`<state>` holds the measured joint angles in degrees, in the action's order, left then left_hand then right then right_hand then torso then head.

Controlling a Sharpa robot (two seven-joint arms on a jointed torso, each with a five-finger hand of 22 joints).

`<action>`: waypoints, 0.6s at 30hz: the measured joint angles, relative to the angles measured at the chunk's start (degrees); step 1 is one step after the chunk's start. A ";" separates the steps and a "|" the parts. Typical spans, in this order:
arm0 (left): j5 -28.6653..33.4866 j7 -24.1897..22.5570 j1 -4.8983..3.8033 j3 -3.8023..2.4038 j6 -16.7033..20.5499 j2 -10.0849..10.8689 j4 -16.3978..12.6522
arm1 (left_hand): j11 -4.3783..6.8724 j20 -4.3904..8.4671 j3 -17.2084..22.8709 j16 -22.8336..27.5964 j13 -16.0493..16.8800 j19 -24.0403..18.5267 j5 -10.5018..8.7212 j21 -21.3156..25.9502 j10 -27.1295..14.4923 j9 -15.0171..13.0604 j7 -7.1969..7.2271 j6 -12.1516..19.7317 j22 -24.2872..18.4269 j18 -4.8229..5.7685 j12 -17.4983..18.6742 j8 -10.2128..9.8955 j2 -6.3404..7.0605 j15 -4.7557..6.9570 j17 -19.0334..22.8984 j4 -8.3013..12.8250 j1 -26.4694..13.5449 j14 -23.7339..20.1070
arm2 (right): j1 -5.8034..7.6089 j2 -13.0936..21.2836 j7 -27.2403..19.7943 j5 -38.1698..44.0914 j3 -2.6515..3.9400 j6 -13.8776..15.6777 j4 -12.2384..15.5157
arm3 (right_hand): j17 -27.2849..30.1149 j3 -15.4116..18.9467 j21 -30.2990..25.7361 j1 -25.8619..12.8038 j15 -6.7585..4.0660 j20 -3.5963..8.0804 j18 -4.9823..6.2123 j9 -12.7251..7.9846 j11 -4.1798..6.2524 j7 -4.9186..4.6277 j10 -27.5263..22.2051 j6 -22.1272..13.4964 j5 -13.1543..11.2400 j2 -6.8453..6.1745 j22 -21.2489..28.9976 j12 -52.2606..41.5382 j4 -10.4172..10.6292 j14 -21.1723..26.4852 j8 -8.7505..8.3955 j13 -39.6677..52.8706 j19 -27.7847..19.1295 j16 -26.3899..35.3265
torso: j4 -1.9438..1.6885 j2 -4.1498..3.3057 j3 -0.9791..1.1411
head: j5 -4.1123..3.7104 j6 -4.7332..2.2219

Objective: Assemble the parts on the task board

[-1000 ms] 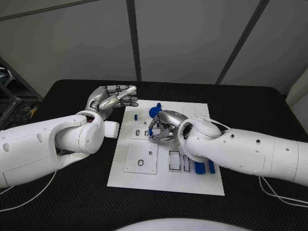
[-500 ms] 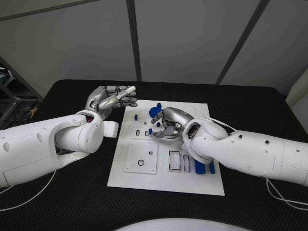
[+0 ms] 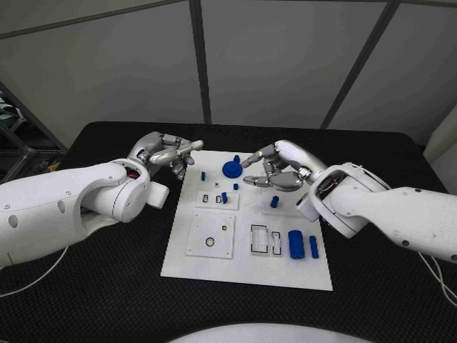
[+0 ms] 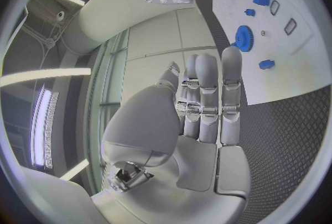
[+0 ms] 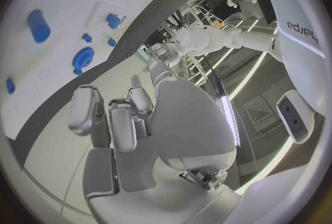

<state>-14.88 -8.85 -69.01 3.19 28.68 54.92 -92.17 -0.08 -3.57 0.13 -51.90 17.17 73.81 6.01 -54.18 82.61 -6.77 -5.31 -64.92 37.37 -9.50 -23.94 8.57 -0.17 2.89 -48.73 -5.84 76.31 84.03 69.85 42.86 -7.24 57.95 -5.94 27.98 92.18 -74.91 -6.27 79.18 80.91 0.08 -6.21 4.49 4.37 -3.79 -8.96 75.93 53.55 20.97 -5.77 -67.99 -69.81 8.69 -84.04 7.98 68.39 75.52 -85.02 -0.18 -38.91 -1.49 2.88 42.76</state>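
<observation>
Both hands hung above the far end of the board (image 3: 247, 275) in the head view. The right hand (image 3: 275, 168) was raised, fingers loosely curled and holding nothing I could make out; the gear (image 3: 232, 168) lay just to its inner side and a small peg (image 3: 274, 202) stood on the board just below it. The left hand (image 3: 167, 153) hovered off the board's left edge, fingers bent, nothing visible in them.

From the left wrist, that hand's fingers (image 4: 211, 99) lay straight and side by side, empty, with the gear (image 4: 243, 37) beyond the fingertips.

From the right wrist, the fingers (image 5: 114, 119) were half curled and apart, empty, the gear (image 5: 82, 60) ahead of them.

Judging by this, the next pick wants a straight descent over one part, fingers opened first, closing gently so neighbours are not knocked.
</observation>
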 measured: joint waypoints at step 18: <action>-29.72 35.24 -6.45 -0.10 -24.77 -8.28 7.17 | 0.60 1.21 -6.15 -32.55 44.08 8.09 -0.57 -25.48 -4.57 -13.53 1.70 6.10 34.29 2.12 -42.36 15.87 -0.59 0.91 -26.25 -10.60 -9.66 0.13 | 4.69 5.05 -2.89 -16.62 0.15 -0.04 -1.53 | 0.53 -0.44 -2.71 0.00 -0.20 0.29 -0.02 -0.35 0.11 -0.01 -2.14 0.00 0.78 0.00 4.42 4.04 -0.43 0.21 0.00 -4.27 -2.53 2.48 | 0.65 1.71 0.79 | 0.97 1.29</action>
<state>-44.60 26.39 -75.47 3.09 3.91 46.64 -85.00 0.52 -2.37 -6.02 -84.45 61.25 81.90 5.44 -79.66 78.03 -20.30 -3.61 -58.82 71.66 -7.38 -66.30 24.44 -0.76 3.80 -74.98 -16.44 66.65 84.16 74.53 47.91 -10.13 41.33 -5.79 27.94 90.64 -74.38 -6.71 76.47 80.91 -0.12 -5.92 4.46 4.02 -3.68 -8.97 73.78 53.56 21.76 -5.77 -63.56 -65.77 8.26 -83.83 7.98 64.12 72.99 -82.53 0.47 -37.20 -0.70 3.85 44.05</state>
